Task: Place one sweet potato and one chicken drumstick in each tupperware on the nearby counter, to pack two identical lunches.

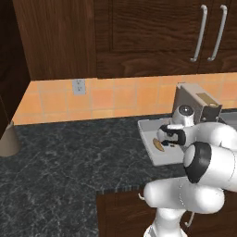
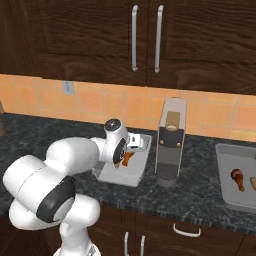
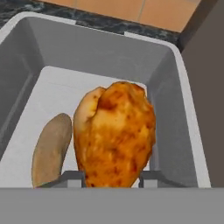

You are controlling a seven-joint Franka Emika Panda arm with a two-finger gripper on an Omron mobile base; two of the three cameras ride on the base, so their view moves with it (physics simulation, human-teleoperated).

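While my gripper [image 3: 111, 175] clamps the chicken drumstick [image 3: 116, 135] over the tupperware [image 3: 175, 96], the sweet potato [image 3: 50, 148] lies beside it and a grey appliance [image 2: 170, 140] stands close alongside.

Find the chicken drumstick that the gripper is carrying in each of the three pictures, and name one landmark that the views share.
Left base view: hidden behind the gripper over the tupperware.
Right base view: chicken drumstick hangs just right of the arm's wrist, above the tupperware.
Hand view: chicken drumstick fills the centre, beside a sweet potato.
Shared landmark: the tupperware's grey walls.

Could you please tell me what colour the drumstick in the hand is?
Glossy orange-brown with darker mottling; the drumstick shows best in the hand view.
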